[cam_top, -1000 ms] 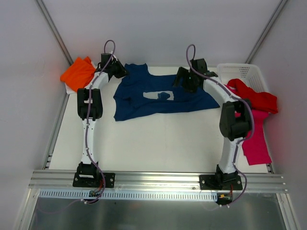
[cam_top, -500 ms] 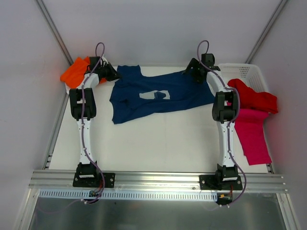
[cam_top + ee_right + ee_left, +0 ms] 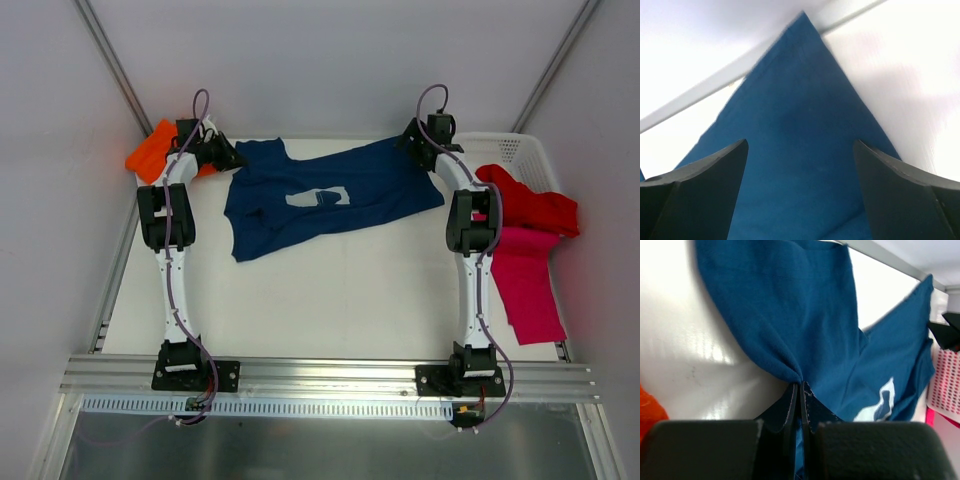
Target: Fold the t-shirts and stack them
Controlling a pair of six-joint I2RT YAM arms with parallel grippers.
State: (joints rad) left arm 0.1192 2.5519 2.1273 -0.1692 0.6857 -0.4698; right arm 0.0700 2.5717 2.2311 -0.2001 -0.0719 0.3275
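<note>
The navy blue t-shirt (image 3: 330, 200) lies spread across the far middle of the table, its pale print (image 3: 318, 197) facing up. My left gripper (image 3: 226, 156) is shut on a bunched fold at the shirt's far left edge, and the cloth (image 3: 790, 315) fans out from the pinched jaws (image 3: 800, 386). Over the shirt's far right corner (image 3: 800, 125) my right gripper (image 3: 800, 150) (image 3: 414, 141) stands open, holding nothing. The orange t-shirt (image 3: 150, 150) lies crumpled at the far left. At the right, the red t-shirt (image 3: 535, 205) lies above the magenta-pink one (image 3: 525, 285).
A white mesh basket (image 3: 510, 150) stands at the far right corner, with the red shirt draped over its near rim. The enclosure's back wall runs just behind both grippers. Bare white tabletop (image 3: 330, 300) extends from the navy shirt to the arm bases.
Both arms have swung apart. The left gripper has dragged the navy shirt's edge leftward, sliding the whole shirt along. The right gripper has moved to the far right corner.
</note>
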